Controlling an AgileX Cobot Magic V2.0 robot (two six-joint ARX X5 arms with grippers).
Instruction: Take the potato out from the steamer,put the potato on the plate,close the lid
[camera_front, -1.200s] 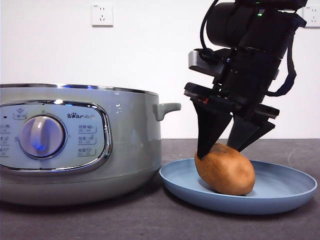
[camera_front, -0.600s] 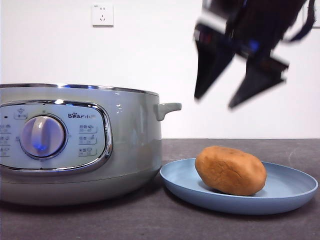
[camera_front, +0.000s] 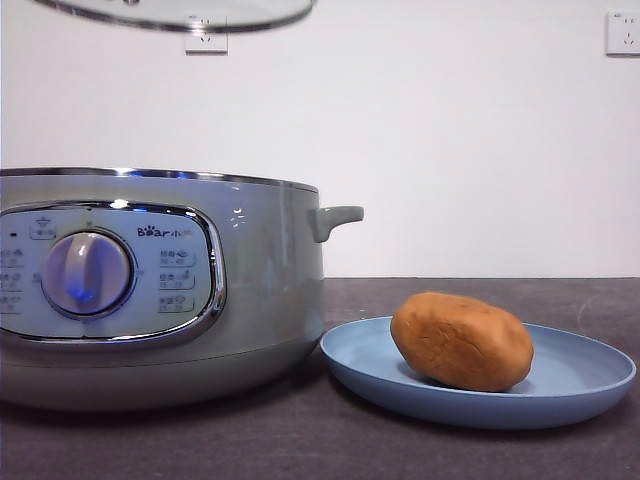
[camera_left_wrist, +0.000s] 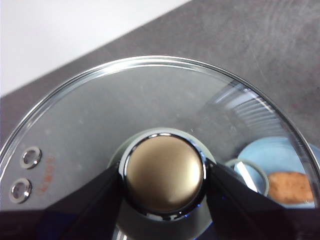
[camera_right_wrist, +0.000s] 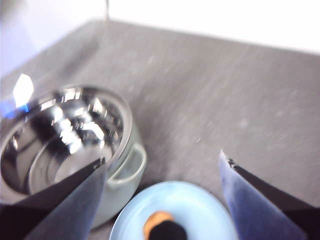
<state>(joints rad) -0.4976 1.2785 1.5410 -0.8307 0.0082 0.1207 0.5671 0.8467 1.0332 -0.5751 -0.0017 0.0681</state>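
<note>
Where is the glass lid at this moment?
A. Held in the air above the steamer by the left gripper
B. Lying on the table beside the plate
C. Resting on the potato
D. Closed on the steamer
A: the left gripper clamps the lid by its knob, high above the open steamer.

Left gripper (camera_left_wrist: 162, 182) was clamped on the lid (camera_left_wrist: 150, 150) knob, one black jaw pressed against each side of it, holding the lid up in the air; in the front view only the lid's rim showed at the top edge, the arm itself out of frame. Right gripper (camera_right_wrist: 162, 162) was up high, pointing nearer level than straight down, jaws spread wide with nothing between them. Right wrist picture was motion-blurred.
</note>
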